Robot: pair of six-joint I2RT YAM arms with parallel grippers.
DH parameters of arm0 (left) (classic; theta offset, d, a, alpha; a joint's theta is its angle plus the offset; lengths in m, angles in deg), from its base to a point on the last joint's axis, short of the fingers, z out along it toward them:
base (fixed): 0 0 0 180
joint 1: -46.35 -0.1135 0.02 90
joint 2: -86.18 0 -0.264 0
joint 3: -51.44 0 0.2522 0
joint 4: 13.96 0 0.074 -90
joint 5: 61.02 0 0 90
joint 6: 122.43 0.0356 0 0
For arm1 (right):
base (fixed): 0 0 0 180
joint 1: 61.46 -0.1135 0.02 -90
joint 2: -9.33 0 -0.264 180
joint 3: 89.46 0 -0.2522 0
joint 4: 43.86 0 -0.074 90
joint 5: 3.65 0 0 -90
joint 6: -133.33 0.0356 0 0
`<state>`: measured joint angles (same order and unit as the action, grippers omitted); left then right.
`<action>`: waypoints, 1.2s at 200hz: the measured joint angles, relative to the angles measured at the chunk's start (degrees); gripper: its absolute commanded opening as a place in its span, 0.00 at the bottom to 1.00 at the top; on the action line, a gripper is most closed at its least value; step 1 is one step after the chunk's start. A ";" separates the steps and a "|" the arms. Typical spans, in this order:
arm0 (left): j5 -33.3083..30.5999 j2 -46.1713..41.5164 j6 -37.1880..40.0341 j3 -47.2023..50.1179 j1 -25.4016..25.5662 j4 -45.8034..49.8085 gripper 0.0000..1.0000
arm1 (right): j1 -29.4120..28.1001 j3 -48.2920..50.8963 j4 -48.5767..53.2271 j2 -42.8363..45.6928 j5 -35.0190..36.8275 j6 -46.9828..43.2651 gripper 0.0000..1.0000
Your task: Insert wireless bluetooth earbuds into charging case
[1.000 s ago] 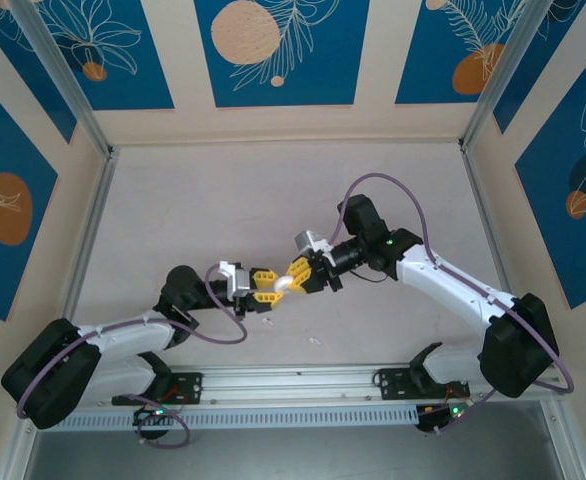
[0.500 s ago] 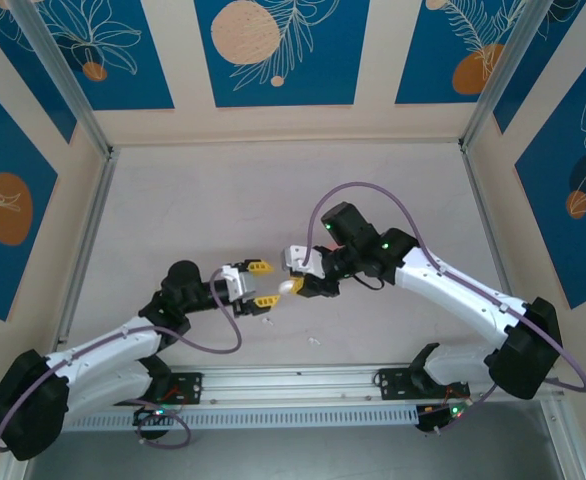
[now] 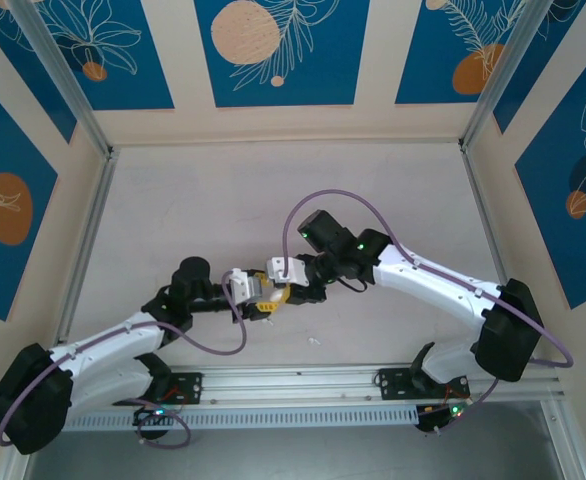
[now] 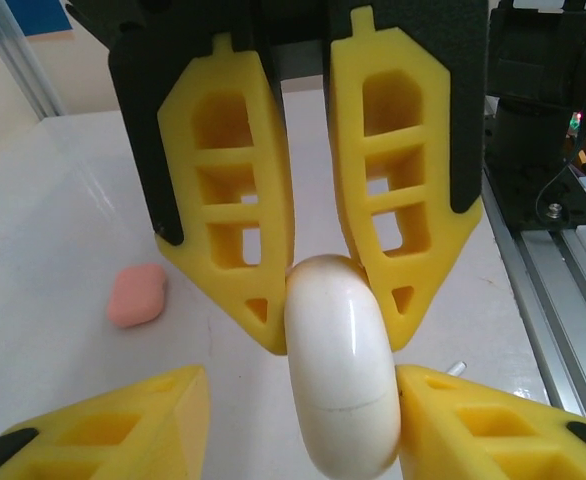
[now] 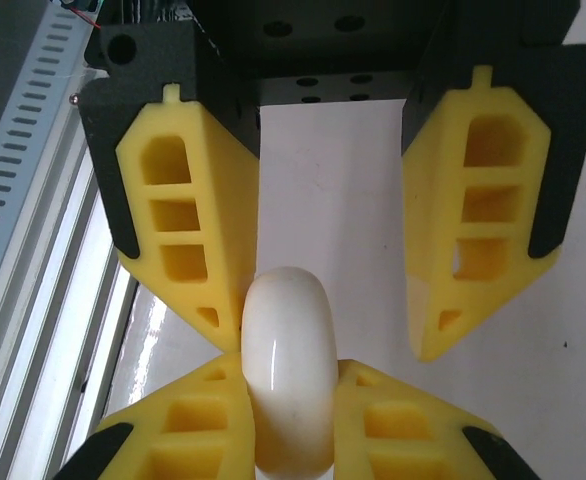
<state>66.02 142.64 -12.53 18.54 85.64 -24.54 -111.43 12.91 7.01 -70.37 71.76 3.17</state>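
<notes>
The pale desk carries everything, and the two arms reach inward from its near edge and meet a little nearer that edge than the desk's middle. The left arm comes in from the near-left corner and the right arm from the near-right corner. The right end effector is clenched on the white case, its two yellow fingers pressing the case's flat sides and holding it up off the desk. The left end effector faces it with fingers spread. One finger touches the case's side, while the other stands apart with a clear gap, so it is released rather than gripping. The case is shut, with a thin seam line across its glossy shell. A pink case lies flat on the desk, apart from both end effectors, on the side away from the near-edge rail. Two tiny white earbuds lie on the desk just ahead of that rail, well clear of the cases.
</notes>
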 measured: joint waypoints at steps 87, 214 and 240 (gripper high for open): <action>0.42 1.09 -0.02 -0.33 0.00 0.00 0.44 | -0.07 -0.31 -0.61 -0.13 -0.42 -0.20 0.11; 1.46 1.14 -0.26 -1.09 0.00 1.01 0.22 | -0.04 -0.28 -1.88 0.85 0.50 0.00 0.33; 1.49 1.11 -0.28 -1.22 0.00 1.25 0.22 | 0.72 -0.09 -3.23 1.16 0.50 1.09 0.42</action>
<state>67.51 143.76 -12.81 17.31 85.64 -23.29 -110.71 12.82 3.77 -69.22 72.26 4.26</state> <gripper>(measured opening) 0.224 0.392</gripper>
